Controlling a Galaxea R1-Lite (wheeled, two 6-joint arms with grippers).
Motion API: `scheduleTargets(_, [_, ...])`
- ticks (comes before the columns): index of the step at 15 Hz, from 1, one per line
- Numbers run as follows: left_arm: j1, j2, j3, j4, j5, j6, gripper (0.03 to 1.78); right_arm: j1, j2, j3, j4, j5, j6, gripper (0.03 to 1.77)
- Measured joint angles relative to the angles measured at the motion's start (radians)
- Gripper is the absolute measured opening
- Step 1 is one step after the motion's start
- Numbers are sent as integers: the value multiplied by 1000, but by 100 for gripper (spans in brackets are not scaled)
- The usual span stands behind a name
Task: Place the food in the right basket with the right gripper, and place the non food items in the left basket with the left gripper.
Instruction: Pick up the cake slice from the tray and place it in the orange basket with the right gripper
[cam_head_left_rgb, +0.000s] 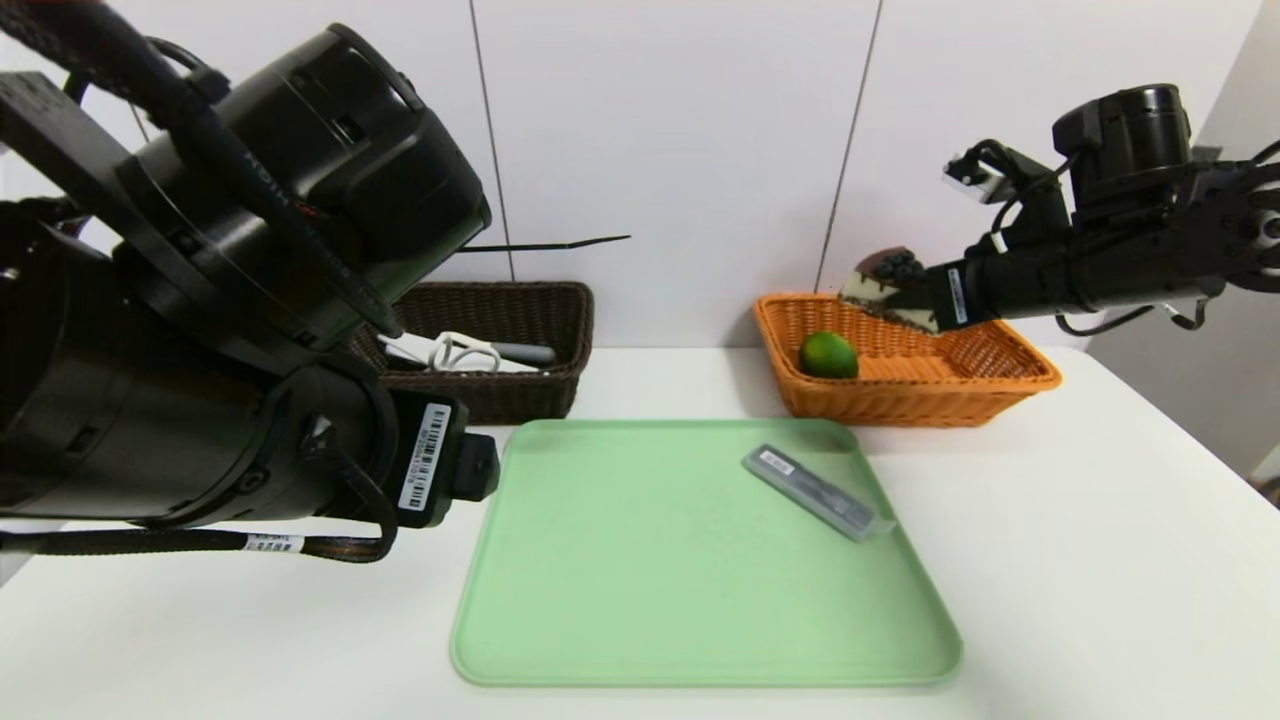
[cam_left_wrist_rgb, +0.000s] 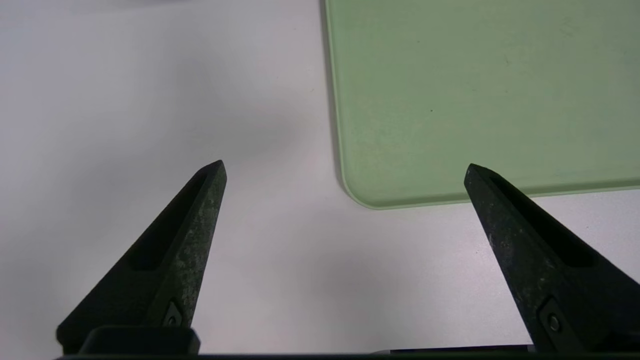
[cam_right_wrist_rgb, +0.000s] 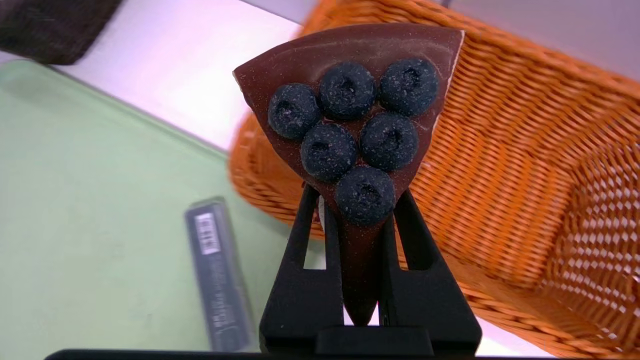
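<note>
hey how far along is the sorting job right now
Done: a lime lies in the orange basket, and white and grey items lie in the brown basket. In hand: the right gripper holds a blueberry cake slice above the orange basket. Left: the grey case on the green tray; the left gripper is open near the tray corner.
</note>
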Motion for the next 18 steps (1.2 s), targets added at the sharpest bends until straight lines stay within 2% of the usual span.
scheduleTargets(4, [0,0,4,0,0,0,169,-96,78,-11,-58,-4,1,23])
scheduleTargets(6, [0,0,4,0,0,-1,169,-124,129,-11,-138,-20,5,23])
scheduleTargets(8, [1,0,5,0,0,-1,169,-143,175,-11,-157,-40,6,23])
scheduleTargets(18, [1,0,6,0,0,-3,169,-149,299,-77,-153,-43,1,23])
